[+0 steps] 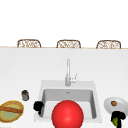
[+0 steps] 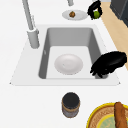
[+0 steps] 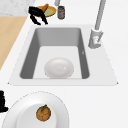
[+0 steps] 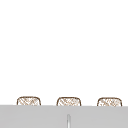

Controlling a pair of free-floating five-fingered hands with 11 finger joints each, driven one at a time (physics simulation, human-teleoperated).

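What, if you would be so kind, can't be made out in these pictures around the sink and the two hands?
- Sink floor, front view: hidden by a red ball.
- Right hand: its green thing is too small to identify and half covered by fingers.
- Basket, left side view: cut off by the corner.
- Left hand: whether it touches the sink's rim is unclear.

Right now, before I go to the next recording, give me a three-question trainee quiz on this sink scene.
1. True or false: the right robot hand is curled round a green fruit.
2. What lies in the sink? A) white plate B) dark jar C) wooden basket
3. Fill in: the left robot hand hovers over the sink's ___ corner, seen from the front.

Key: 1 true. 2 A: the white plate; the dark jar and the basket are on the counter. 3 front-left.
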